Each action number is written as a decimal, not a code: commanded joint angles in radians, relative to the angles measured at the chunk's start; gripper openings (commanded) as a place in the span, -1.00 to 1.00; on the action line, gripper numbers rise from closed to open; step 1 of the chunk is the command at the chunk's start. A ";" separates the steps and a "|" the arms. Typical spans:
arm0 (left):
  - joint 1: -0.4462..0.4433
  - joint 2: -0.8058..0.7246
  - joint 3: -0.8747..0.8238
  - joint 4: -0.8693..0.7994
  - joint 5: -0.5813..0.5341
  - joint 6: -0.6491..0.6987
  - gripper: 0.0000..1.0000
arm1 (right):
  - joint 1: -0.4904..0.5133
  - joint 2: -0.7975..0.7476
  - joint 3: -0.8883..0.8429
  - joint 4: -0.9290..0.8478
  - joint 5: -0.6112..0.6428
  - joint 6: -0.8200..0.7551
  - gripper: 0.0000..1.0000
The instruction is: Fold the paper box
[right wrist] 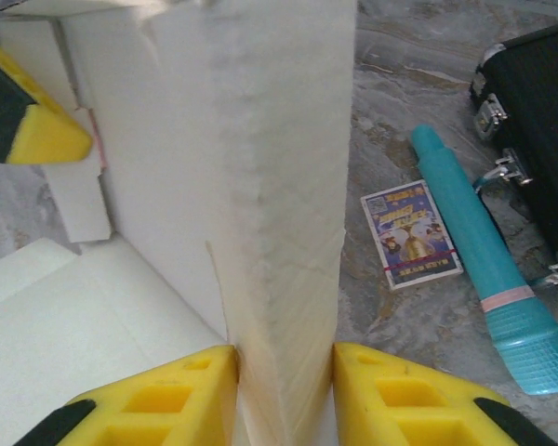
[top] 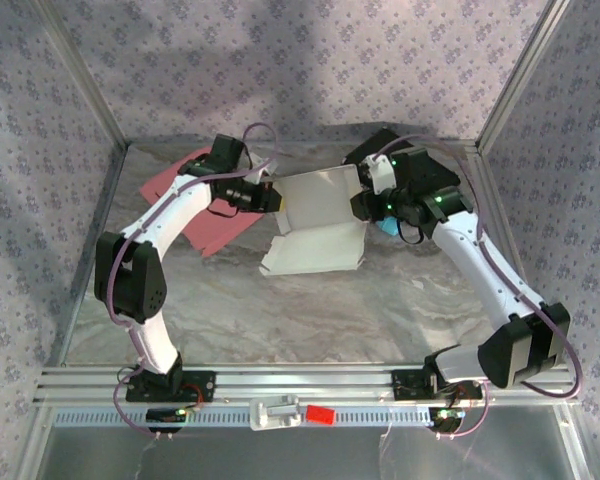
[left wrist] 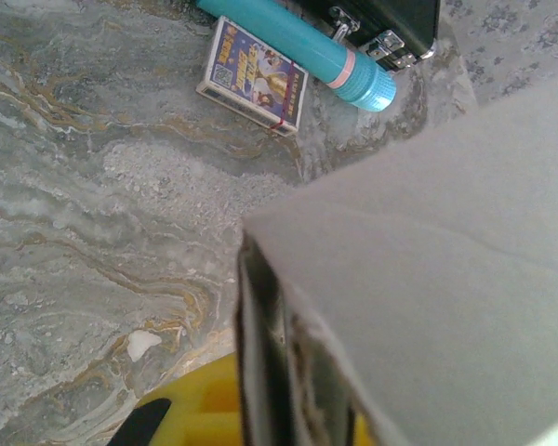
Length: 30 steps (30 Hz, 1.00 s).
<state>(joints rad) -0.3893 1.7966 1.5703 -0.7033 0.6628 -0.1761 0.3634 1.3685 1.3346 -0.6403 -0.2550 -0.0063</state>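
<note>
At the far middle of the grey marbled surface (top: 280,310): half-folded white paper box (top: 315,225), one panel raised; left fingers (left wrist: 205,413) pinched shut on its left edge, apparently steadying it; right fingers (right wrist: 167,400) part open around the right wall, probably to crease it. Alongside: teal plastic tube (right wrist: 484,251); small printed card pack (right wrist: 411,234).

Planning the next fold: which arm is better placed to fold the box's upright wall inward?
Probably right: the right gripper is part open around that upright wall of the paper box. The left gripper is pinched shut on the opposite edge, steadying it.
</note>
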 commanded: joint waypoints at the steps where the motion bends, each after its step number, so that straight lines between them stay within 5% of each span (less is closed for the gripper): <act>1: -0.029 -0.012 0.026 -0.059 0.003 0.007 -1.00 | 0.015 0.022 0.062 0.006 0.021 0.027 -0.34; 4: -0.032 -0.027 0.000 -0.044 0.003 0.006 -1.00 | 0.008 0.039 0.081 0.006 0.020 0.034 -0.49; 20: -0.039 0.004 0.022 -0.087 -0.038 -0.003 -1.00 | -0.028 0.049 0.150 0.000 -0.108 0.068 -0.24; 30: -0.038 0.014 0.041 -0.087 -0.041 -0.008 -1.00 | -0.053 0.029 0.110 -0.030 -0.149 0.059 -0.28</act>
<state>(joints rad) -0.4210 1.7992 1.5723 -0.7628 0.6117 -0.1844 0.3153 1.4193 1.4528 -0.6632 -0.3660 0.0490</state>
